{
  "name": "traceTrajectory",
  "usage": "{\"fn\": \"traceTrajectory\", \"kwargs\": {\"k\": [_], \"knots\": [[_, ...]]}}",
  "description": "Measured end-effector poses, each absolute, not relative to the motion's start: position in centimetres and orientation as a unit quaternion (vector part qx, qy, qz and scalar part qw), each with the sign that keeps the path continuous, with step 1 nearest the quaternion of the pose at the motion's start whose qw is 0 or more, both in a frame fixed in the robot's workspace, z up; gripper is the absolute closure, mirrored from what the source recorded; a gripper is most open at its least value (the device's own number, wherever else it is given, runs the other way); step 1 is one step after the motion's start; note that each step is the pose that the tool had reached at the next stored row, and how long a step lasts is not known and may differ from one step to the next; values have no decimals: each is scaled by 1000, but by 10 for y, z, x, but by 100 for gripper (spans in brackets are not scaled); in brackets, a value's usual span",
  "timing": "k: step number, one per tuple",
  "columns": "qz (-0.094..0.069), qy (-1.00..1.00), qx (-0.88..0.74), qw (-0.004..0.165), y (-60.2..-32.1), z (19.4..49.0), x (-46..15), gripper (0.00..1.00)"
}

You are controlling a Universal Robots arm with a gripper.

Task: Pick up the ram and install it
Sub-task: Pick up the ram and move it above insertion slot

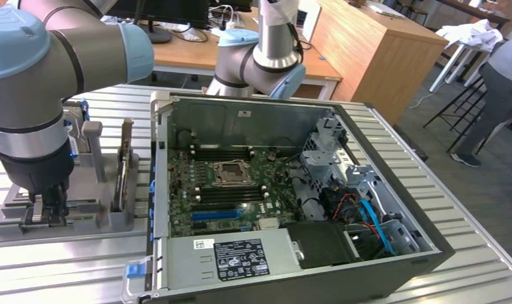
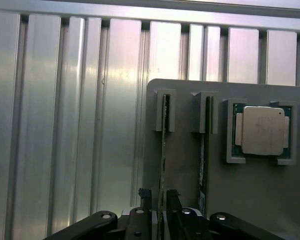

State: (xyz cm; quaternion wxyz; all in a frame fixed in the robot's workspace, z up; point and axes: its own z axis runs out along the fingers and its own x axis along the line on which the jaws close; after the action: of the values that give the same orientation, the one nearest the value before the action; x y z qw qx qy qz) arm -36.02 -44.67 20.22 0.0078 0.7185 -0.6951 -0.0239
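- My gripper (image 2: 162, 199) is down over the grey holder (image 2: 184, 165) and around the ram, not yet clamped on it. Its fingers (image 2: 146, 199) stand on either side of the stick, and I can still make out a gap.
- The ram stands on edge in its narrow slot in the holder. Its far end is seated in a small grey bracket ahead of the gripper.
- A second green stick (image 2: 204, 150) stands in the neighbouring slot, just beside the gripper and parallel to the ram, untouched.
- One pocket further out from the gripper, a silver-topped CPU (image 2: 262, 130) lies flat in a square recess of the same holder.
- In the exterior view the gripper (image 1: 49, 206) hangs straight down into the near end of the holder (image 1: 104, 215). A taller card (image 1: 124, 164) stands upright in the holder close beside it.
- The holder rests on a slatted metal table (image 1: 53, 266).
- The open computer case (image 1: 433, 253) lies well apart from the gripper, toward the exterior view's right. Inside it I see the motherboard (image 1: 268, 215), a bare CPU socket (image 1: 233, 170), dark memory slots (image 1: 228, 193) on both sides of the socket, a labelled power supply (image 1: 238, 256) and blue cables (image 1: 374, 215).
- A second arm (image 1: 264, 57) rises behind the case, far from my gripper.
- A person (image 1: 492, 95) stands off the table beyond the case.
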Motion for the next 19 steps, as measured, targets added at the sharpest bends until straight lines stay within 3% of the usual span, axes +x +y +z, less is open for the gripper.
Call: {"fn": "traceTrajectory", "kwargs": {"k": [19], "knots": [[-24, -695, 718, 8, -445, 202, -360, 74]]}}
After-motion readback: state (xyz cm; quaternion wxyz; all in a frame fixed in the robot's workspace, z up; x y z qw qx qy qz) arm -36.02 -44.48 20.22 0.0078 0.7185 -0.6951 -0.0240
